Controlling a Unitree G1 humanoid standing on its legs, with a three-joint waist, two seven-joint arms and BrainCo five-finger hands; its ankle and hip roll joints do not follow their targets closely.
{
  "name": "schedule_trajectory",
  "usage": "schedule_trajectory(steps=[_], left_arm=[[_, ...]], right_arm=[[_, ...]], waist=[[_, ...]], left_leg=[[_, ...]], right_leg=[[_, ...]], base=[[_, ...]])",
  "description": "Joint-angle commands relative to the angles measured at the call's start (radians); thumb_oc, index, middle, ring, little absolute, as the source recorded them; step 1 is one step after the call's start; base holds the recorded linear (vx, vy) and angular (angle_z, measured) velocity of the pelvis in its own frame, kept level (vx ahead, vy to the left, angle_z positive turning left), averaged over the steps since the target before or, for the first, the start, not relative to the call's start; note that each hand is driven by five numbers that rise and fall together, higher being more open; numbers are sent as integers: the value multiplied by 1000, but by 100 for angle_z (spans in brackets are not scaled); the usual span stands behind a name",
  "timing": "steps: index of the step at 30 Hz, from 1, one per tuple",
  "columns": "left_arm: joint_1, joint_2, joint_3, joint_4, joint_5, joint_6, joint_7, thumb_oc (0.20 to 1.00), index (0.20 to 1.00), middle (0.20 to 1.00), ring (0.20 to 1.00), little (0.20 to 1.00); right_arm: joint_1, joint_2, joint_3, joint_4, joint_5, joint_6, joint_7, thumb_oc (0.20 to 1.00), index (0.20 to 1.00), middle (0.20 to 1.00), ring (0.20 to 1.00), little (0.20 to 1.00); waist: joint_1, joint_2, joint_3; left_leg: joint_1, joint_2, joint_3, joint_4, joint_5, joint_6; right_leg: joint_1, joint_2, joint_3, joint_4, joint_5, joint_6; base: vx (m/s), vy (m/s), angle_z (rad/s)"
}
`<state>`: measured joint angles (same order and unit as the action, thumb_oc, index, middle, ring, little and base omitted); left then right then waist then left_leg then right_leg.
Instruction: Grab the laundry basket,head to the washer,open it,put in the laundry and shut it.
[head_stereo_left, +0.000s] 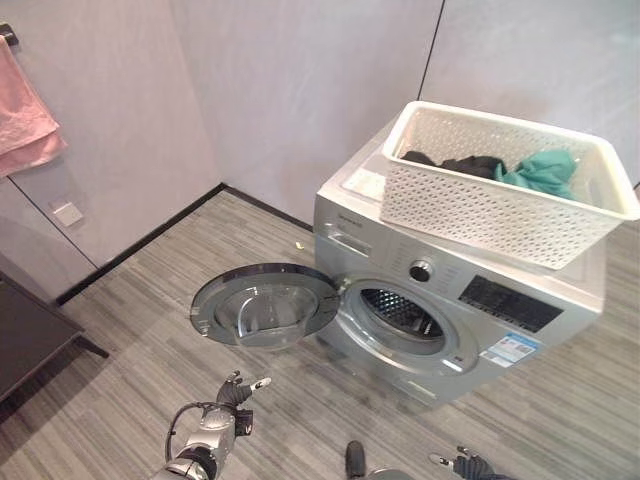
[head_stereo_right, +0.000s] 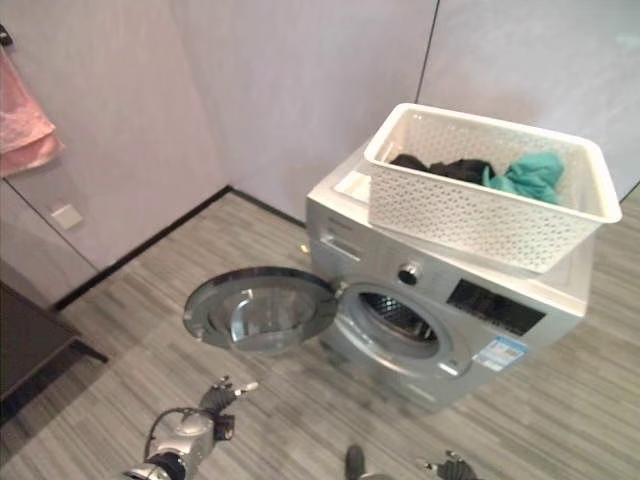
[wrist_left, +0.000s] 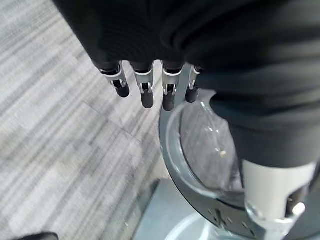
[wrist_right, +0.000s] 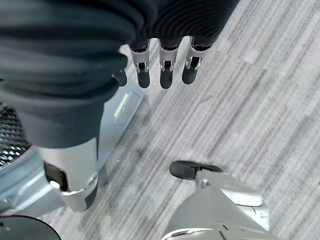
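Observation:
A silver front-loading washer (head_stereo_left: 470, 310) stands ahead with its round door (head_stereo_left: 265, 305) swung wide open to the left, showing the dark drum (head_stereo_left: 400, 312). On its top rests a white perforated laundry basket (head_stereo_left: 500, 185) holding black and teal clothes (head_stereo_left: 545, 170). My left hand (head_stereo_left: 238, 392) hangs low in front of the door with straight fingers (wrist_left: 145, 90), holding nothing. My right hand (head_stereo_left: 470, 465) sits at the bottom edge, below the washer's front, fingers (wrist_right: 167, 70) relaxed and empty.
A pink towel (head_stereo_left: 25, 115) hangs on the left wall. A dark low table (head_stereo_left: 25, 335) stands at the left. Grey plank floor (head_stereo_left: 150, 330) stretches around the washer. A small wall plate (head_stereo_left: 67, 213) sits low on the left wall.

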<state>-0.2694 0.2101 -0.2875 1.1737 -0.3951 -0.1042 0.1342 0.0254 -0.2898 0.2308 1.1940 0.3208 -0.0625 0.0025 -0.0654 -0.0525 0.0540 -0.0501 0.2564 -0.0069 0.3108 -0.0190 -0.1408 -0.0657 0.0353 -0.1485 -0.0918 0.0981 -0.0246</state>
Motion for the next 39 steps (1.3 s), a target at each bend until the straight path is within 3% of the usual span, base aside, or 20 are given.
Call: schedule_trajectory(steps=[1, 2, 6, 8, 11, 15, 16, 17, 18, 20, 22, 23, 25, 26, 29, 33, 34, 36, 37, 39], left_arm=[[-107, 5, -13, -47, -44, -30, 3, 1000, 1000, 1000, 1000, 1000], [-103, -1, -19, -57, -46, -33, 1, 1000, 1000, 1000, 1000, 1000], [-79, -1, -39, -96, -41, -40, -4, 1000, 1000, 1000, 1000, 1000], [-73, 2, -39, -106, -39, -40, 0, 1000, 1000, 1000, 1000, 1000], [-25, 7, -13, -112, -44, -34, -8, 1000, 1000, 1000, 1000, 1000], [26, 36, 10, -143, -24, -30, -20, 1000, 1000, 1000, 1000, 1000], [35, 43, 15, -149, -20, -28, -26, 1000, 1000, 1000, 1000, 1000], [35, 43, 15, -149, -20, -28, -26, 1000, 1000, 1000, 1000, 1000], [36, 52, 18, -161, -18, -23, -26, 1000, 1000, 1000, 1000, 1000], [31, 60, 20, -157, -11, -19, -26, 1000, 1000, 1000, 1000, 1000], [25, 68, 38, -149, -5, -20, -22, 1000, 1000, 1000, 1000, 1000], [21, 76, 52, -141, -9, -20, -23, 1000, 1000, 1000, 1000, 1000], [21, 76, 52, -141, -9, -20, -23, 1000, 1000, 1000, 1000, 1000], [12, 78, 63, -131, -20, -21, -18, 1000, 1000, 1000, 1000, 1000], [-1, 70, 63, -120, -19, -21, -22, 1000, 1000, 1000, 1000, 1000], [27, 68, 81, -129, -14, -18, -35, 1000, 1000, 1000, 1000, 1000], [48, 76, 120, -130, -35, -18, -38, 1000, 1000, 1000, 1000, 1000], [48, 76, 120, -130, -35, -17, -38, 1000, 1000, 1000, 1000, 1000], [58, 82, 134, -120, -35, -14, -42, 1000, 1000, 1000, 1000, 1000], [55, 80, 127, -103, -26, -18, -44, 1000, 1000, 1000, 1000, 1000]], right_arm=[[-37, -23, 21, 28, 12, 0, -13, 1000, 1000, 1000, 1000, 1000], [-41, -23, 19, 25, 15, 1, -15, 1000, 1000, 1000, 1000, 1000], [-55, -23, 10, 9, 31, -5, -20, 1000, 1000, 1000, 1000, 1000], [-59, -19, 10, 9, 33, -6, -23, 1000, 1000, 1000, 1000, 1000], [-56, 3, 29, 10, -13, 9, -10, 1000, 1000, 1000, 1000, 1000], [-39, 24, 15, 37, -52, 23, 9, 1000, 1000, 1000, 1000, 1000], [-37, 26, 8, 48, -62, 25, 12, 1000, 1000, 1000, 1000, 1000], [-38, 26, 8, 48, -62, 25, 12, 1000, 1000, 1000, 1000, 1000], [-31, 27, -6, 56, -68, 33, 19, 1000, 1000, 1000, 1000, 1000], [-23, 26, -23, 58, -57, 34, 19, 1000, 1000, 1000, 1000, 1000], [-14, 21, -41, 79, -62, 36, 12, 1000, 1000, 1000, 1000, 1000], [-10, 12, -68, 119, -72, 46, 2, 1000, 1000, 1000, 1000, 1000], [-10, 12, -68, 120, -72, 45, 2, 1000, 1000, 1000, 1000, 1000], [-10, -1, -121, 178, -61, 59, -16, 1000, 1000, 1000, 1000, 1000], [8, -12, -189, 248, -28, 78, -22, 1000, 1000, 1000, 1000, 1000], [65, -43, -303, 304, 28, 86, -30, 1000, 1000, 1000, 1000, 1000], [90, -86, -405, 319, 104, 81, -53, 1000, 1000, 1000, 1000, 1000], [90, -86, -405, 319, 105, 81, -53, 1000, 1000, 1000, 1000, 1000], [114, -140, -505, 334, 184, 70, -78, 1000, 1000, 1000, 1000, 1000], [129, -180, -569, 354, 251, 62, -92, 1000, 1000, 1000, 1000, 1000]], waist=[[-6, -14, 78], [1, -19, 83], [42, 3, 86], [51, 5, 88], [73, 8, 54], [75, 3, 14], [73, 3, 11], [74, 4, 9], [61, 11, 19], [38, 25, 30], [32, 38, 27], [28, 52, 31], [25, 53, 35], [15, 56, 45], [-6, 45, 56], [-12, 30, 21], [-21, 29, -10], [-21, 29, -9], [-27, 29, -26], [-26, 28, -38]], left_leg=[[-63, -60, 50, -48, 69, 82], [-102, -96, 61, -84, 26, 89], [-237, -177, 119, -240, 132, 75], [-264, -197, 135, -252, 145, 74], [-238, -233, 95, -232, 117, 104], [-173, -251, 119, -216, 61, 147], [-151, -263, 119, -221, 49, 159], [-154, -261, 120, -221, 50, 159], [-131, -274, 117, -214, 34, 179], [-96, -286, 96, -207, 7, 200], [-54, -284, 89, -223, -14, 205], [-25, -267, 86, -235, -25, 198], [-22, -267, 83, -235, -26, 198], [6, -259, 89, -237, -41, 188], [40, -275, 88, -236, -64, 184], [71, -283, 100, -263, -71, 175], [89, -267, 104, -301, -59, 159], [92, -267, 104, -304, -58, 159], [109, -256, 108, -338, -48, 148], [118, -249, 105, -358, -41, 142]], right_leg=[[49, -30, 39, 132, -187, 32], [68, -39, 40, 122, -193, 39], [122, -17, 46, 105, -209, 48], [140, -14, 58, 102, -217, 51], [191, -33, 99, 114, -241, 68], [179, -84, 104, 223, -245, 111], [162, -94, 106, 284, -221, 131], [158, -92, 107, 283, -219, 130], [104, -103, 120, 421, -145, 164], [47, -106, 148, 518, -105, 170], [12, -136, 115, 465, -123, 153], [-18, -170, 70, 377, -133, 147], [-12, -170, 66, 376, -134, 147], [-48, -217, 36, 262, -91, 161], [-30, -249, 39, 177, -37, 181], [24, -249, 56, 115, -6, 197], [51, -226, 65, 81, -16, 197], [53, -225, 65, 80, -15, 196], [74, -213, 57, 56, -24, 195], [90, -205, 47, 40, -30, 194]], base=[[149, 47, 20], [162, 84, 26], [161, 102, 17], [194, 147, 3], [336, 256, -56], [257, 229, -38], [152, 157, -34], [114, 205, -30], [82, 194, -15], [117, 192, 10], [143, 55, 30], [112, -18, 23], [65, -38, -9], [64, -47, -14], [77, -44, -10], [127, -84, 11], [84, -85, -17], [63, -64, -18], [61, -62, -11], [54, -59, -8]])
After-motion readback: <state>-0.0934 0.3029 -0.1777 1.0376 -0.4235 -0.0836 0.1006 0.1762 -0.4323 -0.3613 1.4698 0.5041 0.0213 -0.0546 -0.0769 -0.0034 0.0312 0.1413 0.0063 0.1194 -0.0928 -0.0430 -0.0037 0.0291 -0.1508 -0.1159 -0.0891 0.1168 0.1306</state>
